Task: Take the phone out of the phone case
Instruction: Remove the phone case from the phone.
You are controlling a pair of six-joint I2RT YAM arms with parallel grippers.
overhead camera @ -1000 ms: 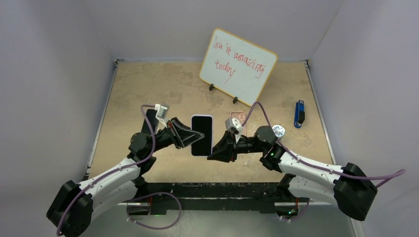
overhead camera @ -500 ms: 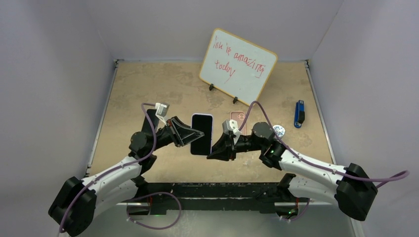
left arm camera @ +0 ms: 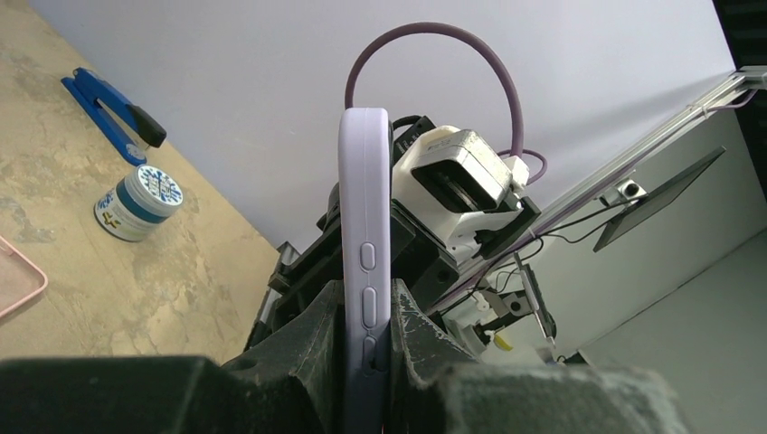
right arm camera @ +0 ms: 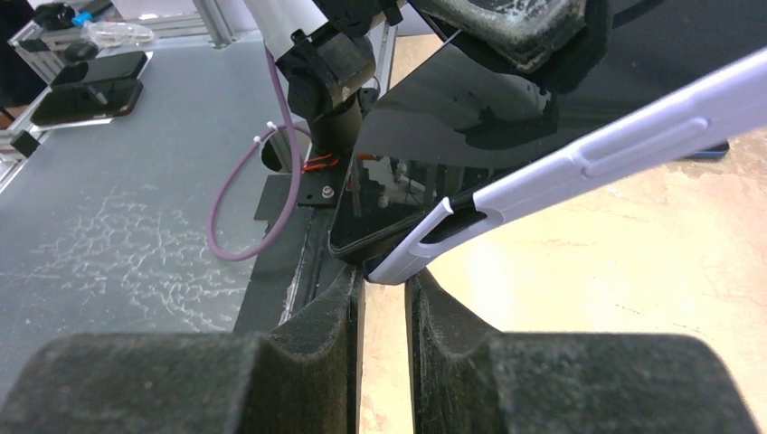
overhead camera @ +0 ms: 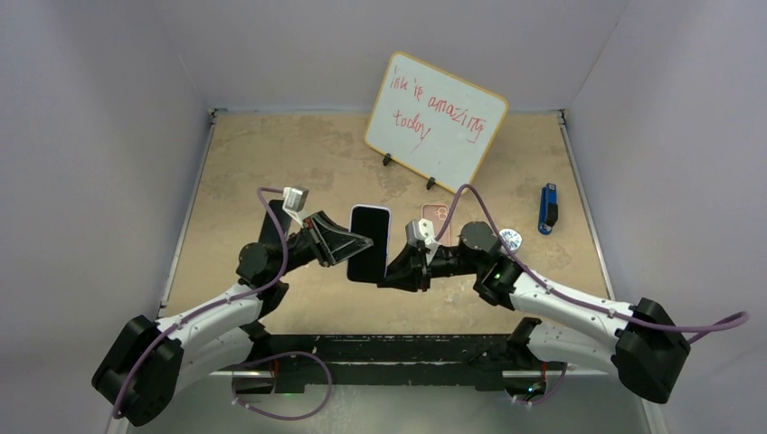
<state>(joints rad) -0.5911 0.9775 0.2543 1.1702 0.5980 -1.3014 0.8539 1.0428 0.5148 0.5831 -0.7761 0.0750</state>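
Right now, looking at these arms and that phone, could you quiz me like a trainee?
1. Which gripper clamps the phone across its thickness?
2. The phone case is: A lilac, B green, C black.
3. True or false: the writing on the whiteboard is blue.
Key: 1 the left gripper; 2 A; 3 false, it is red.

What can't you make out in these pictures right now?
Right wrist view: how firmly the right hand pinches the phone case corner; force doesn't show in a picture.
Left wrist view: the case's lower end, buried in the left hand.
Top view: the pink item, partly behind the right arm.
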